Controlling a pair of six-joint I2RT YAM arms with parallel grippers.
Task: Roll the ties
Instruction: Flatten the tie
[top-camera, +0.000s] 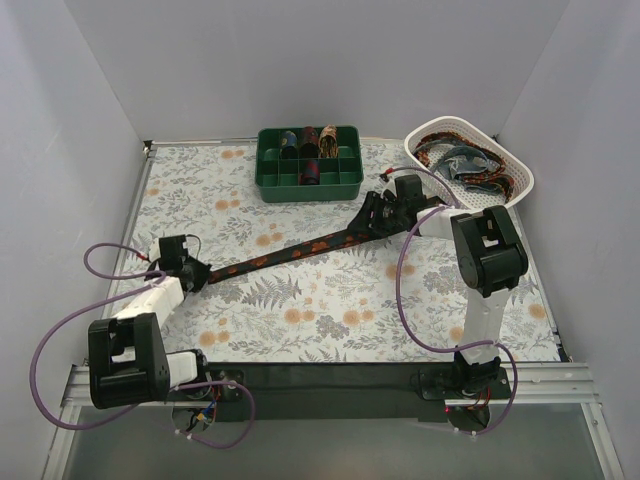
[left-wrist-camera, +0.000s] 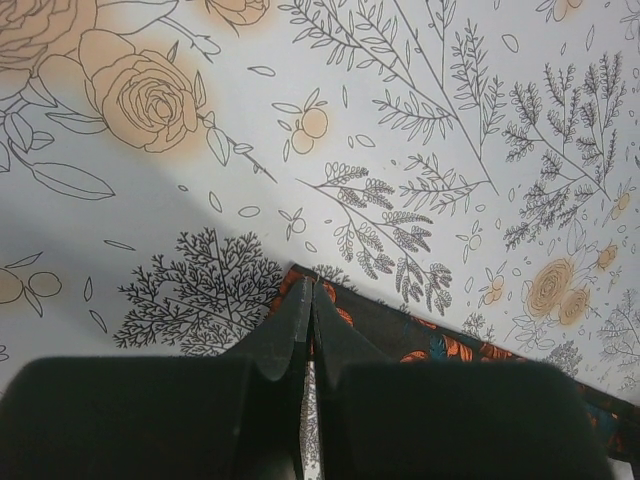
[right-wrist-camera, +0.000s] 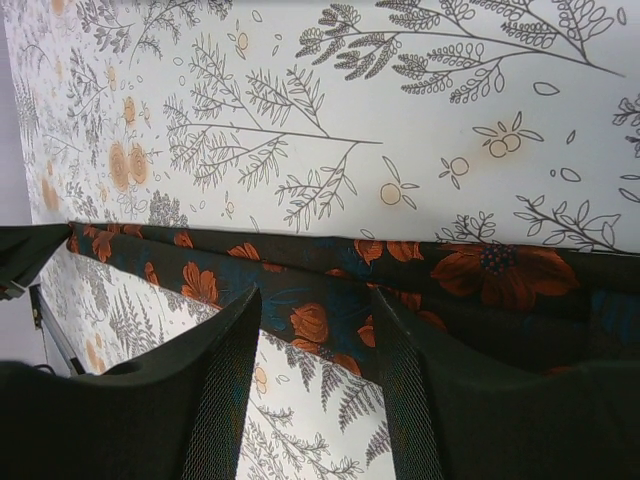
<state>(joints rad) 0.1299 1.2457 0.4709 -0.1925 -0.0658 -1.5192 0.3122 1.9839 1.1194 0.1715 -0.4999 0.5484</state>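
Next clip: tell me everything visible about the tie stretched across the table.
The tie is a long, narrow fabric strip, dark with orange-red flowers and teal touches. It lies unrolled on the floral tablecloth, running diagonally from near left to far right. The left claw is shut on its pointed tip; the right claw, half open, sits over the wider end.

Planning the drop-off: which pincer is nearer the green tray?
Right. The right pincer sits just in front of the green tray; the left pincer is far off, near-left.
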